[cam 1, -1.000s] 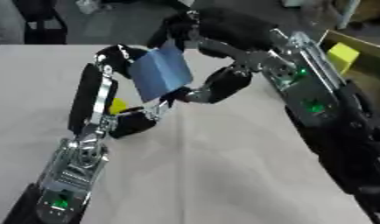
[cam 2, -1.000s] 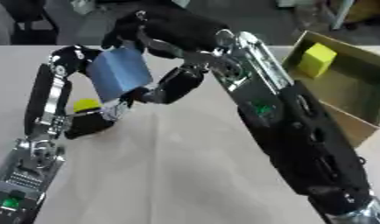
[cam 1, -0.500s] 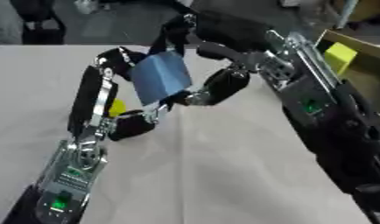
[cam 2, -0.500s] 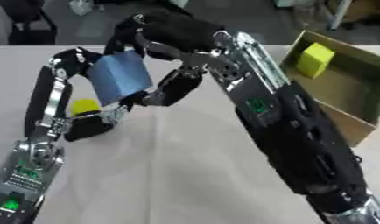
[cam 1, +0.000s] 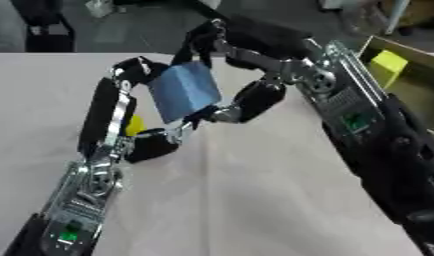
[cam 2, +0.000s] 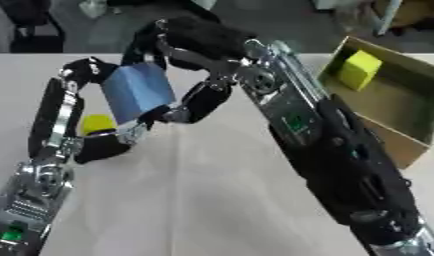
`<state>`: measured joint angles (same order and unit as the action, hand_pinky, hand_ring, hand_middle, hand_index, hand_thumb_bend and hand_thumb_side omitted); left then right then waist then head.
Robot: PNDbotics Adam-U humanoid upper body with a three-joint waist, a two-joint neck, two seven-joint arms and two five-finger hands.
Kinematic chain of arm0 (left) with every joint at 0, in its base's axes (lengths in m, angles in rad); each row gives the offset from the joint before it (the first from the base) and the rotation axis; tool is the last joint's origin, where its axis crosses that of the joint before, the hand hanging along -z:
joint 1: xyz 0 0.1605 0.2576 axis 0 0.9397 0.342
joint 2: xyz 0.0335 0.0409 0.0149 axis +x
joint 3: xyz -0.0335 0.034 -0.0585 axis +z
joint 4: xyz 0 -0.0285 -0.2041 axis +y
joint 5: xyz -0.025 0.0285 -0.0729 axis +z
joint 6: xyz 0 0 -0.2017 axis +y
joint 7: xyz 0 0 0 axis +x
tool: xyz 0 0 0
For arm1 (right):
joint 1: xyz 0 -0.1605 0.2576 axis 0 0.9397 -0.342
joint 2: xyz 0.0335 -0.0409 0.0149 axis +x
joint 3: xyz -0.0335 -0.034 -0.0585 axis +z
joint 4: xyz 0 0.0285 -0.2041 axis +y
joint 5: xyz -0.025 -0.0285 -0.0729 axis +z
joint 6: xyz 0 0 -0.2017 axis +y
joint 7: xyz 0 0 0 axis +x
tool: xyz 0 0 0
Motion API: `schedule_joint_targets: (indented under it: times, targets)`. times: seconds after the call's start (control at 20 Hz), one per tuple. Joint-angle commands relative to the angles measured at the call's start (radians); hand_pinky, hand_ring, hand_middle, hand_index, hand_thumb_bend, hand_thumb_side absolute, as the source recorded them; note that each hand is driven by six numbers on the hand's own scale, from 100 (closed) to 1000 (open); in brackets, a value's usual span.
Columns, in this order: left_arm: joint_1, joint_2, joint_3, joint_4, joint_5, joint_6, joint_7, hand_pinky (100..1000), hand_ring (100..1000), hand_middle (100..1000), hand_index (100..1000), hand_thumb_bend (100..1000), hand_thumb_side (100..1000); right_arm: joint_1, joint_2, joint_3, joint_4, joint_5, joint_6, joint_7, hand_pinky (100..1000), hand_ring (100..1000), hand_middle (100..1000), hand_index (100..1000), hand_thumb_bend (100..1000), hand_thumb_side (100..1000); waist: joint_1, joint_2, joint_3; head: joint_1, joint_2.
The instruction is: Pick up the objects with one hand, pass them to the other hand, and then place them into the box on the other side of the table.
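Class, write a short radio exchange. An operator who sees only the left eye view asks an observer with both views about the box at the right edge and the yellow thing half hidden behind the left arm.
Operator: My view cuts the box off at the edge. What is in it?
Observer: The right eye view shows most of the box. Only a yellow cube shows inside, at its far end.
Operator: And the yellow thing behind the left arm?
Observer: Here it is mostly uncovered. It is a rounded yellow object on the table, right behind the left hand's thumb.
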<state>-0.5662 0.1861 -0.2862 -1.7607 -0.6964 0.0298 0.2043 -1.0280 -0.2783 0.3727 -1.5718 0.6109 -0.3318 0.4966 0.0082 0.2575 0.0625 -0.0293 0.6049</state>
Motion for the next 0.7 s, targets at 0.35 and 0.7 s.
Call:
schedule_joint_targets:
  times: [0.35, 0.7]
  targets:
    - [-0.012, -0.004, 0.016, -0.026, -0.132, 0.061, -0.002, 798, 758, 669, 827, 1000, 591, -0.014, -0.013, -0.009, -0.020, -0.026, 0.023, 0.002, 763, 513, 430, 571, 256, 100, -0.012, -0.017, 0.002, -0.003, -0.002]
    - [0.003, 0.003, 0.023, -0.023, -0.182, 0.110, 0.020, 800, 764, 677, 844, 1000, 716, -0.007, -0.023, -0.024, -0.038, -0.040, 0.035, 0.004, 764, 512, 425, 566, 252, 100, -0.011, -0.017, 0.000, -0.006, -0.006]
